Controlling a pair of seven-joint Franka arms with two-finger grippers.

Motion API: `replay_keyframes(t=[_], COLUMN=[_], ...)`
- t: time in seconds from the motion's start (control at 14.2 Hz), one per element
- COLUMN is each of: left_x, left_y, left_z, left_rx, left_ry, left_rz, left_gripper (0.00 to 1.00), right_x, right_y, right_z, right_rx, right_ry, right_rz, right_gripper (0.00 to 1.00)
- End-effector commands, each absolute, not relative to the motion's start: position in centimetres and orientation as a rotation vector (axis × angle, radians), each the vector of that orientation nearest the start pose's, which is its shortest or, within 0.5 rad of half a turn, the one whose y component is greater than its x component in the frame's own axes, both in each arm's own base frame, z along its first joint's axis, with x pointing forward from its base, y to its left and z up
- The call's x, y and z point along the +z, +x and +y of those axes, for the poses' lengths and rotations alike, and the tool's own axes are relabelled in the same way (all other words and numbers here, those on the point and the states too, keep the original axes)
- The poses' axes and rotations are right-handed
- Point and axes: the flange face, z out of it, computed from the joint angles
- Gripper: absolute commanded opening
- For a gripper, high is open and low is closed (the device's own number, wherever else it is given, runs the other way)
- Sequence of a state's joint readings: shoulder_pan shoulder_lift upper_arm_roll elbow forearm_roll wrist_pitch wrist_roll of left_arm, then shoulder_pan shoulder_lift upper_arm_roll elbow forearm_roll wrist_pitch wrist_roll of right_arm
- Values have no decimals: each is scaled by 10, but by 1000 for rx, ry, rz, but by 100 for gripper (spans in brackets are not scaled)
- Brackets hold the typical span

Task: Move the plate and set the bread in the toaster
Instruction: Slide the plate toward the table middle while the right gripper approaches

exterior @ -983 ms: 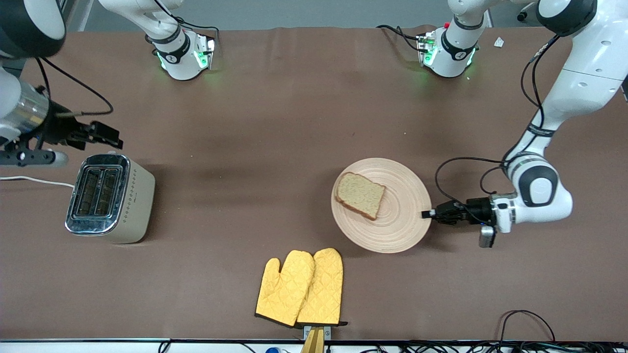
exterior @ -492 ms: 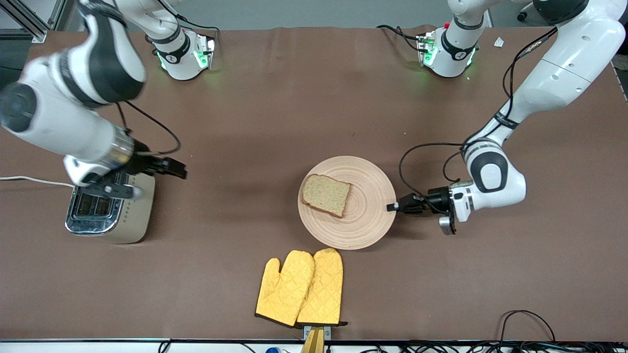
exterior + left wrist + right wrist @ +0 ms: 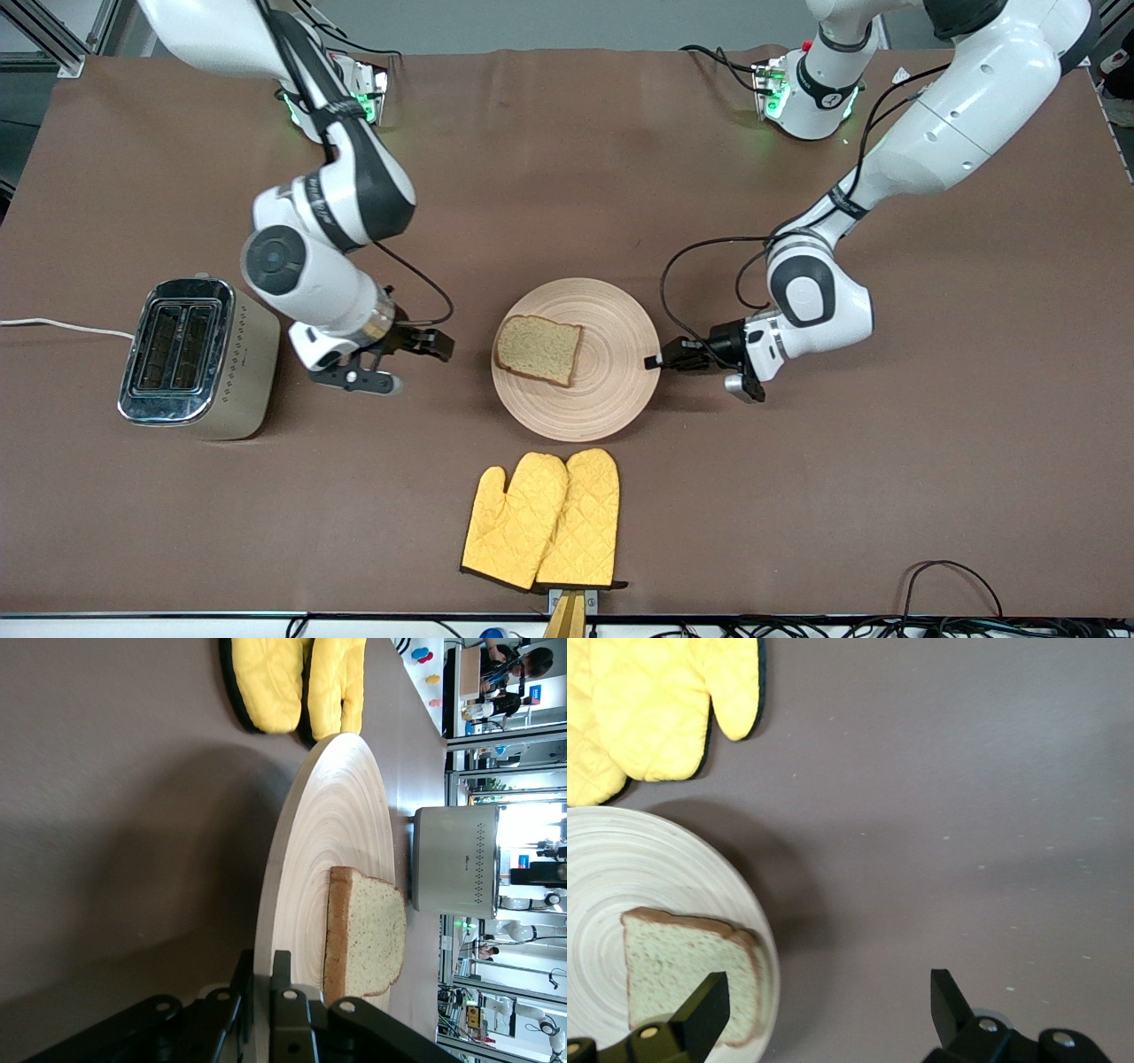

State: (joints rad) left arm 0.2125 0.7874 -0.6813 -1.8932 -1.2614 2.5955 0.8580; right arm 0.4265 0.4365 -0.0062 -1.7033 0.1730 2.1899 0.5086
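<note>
Gripping the grooved round wooden plate (image 3: 576,359): left gripper (image 3: 656,361).

Toaster (image 3: 454,861) side: a small dark mark is seen beside the row of diamonds, too small to be read.
Arm bases: no lettering can be made out.
Elsewhere: no readable text, number or sign is found.

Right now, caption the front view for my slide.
Left gripper clamps the plate rim, bread aboard; open right gripper hovers between plate and toaster.
</note>
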Motion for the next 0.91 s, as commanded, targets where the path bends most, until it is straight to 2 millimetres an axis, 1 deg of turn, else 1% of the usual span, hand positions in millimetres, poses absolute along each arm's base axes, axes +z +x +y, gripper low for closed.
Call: replay_keyframes(t=[0.0, 0.14, 0.21, 0.35, 0.42, 0.56, 0.63, 0.7, 0.77, 0.84], left_x=[164, 155, 151, 138, 136, 130, 129, 131, 133, 136], left_y=[569, 563, 560, 554, 553, 552, 552, 554, 557, 561], left_z=[-256, -261, -262, -261, -263, -264, -263, -262, -256, -251], left_rx=[93, 95, 102, 108, 110, 105, 104, 101, 108, 115], left_ry=[2060, 2055, 2052, 2047, 2039, 2033, 2032, 2030, 2031, 2032], left_rz=[54, 36, 21, -1, 9, 18, 22, 35, 48, 61], left_gripper=[1, 2, 3, 3, 4, 12, 29, 56, 100, 100], right_x=[312, 299, 293, 292, 291, 290, 289, 289, 286, 283], right_y=[613, 600, 599, 601, 602, 601, 598, 596, 590, 579], right_z=[278, 301, 302, 297, 296, 297, 301, 305, 311, 327], right_rx=[53, 87, 99, 103, 101, 100, 107, 116, 127, 139], right_ry=[-3009, -3029, -3034, -3034, -3033, -3033, -3036, -3037, -3038, -3045], right_rz=[330, 299, 301, 312, 317, 315, 304, 303, 336, 355], right_gripper=[100, 100, 100, 100, 100, 100, 100, 100, 100, 100])
